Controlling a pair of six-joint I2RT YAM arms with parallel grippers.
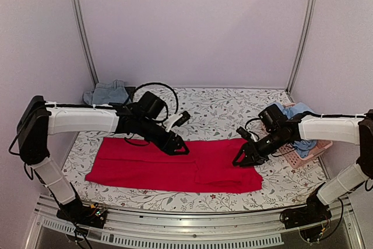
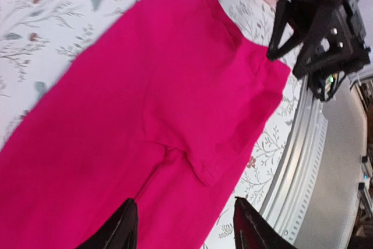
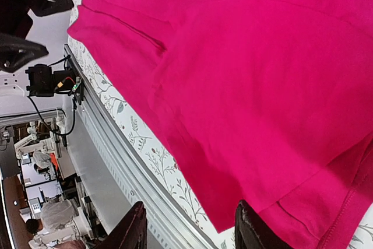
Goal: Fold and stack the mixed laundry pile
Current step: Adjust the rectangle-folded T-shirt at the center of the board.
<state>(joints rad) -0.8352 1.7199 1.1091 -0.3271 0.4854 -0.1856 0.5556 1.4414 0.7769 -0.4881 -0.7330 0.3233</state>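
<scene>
Here, left claw [image 1: 180, 148], right claw [image 1: 240, 160], both spread wide, over red garment [image 1: 169, 170].

White tablecloth with a grey-green floral print [image 1: 221, 109] covers the tabletop. Pink slatted plastic basket [image 1: 313, 153] sits on it at the right edge. Silver perforated aluminium rail [image 1: 192, 218] runs along the near edge. Silver metal upright post back-left [image 1: 81, 27], a matching post back-right [image 1: 304, 27], pale lavender wall panel [image 1: 192, 21] between them.
</scene>
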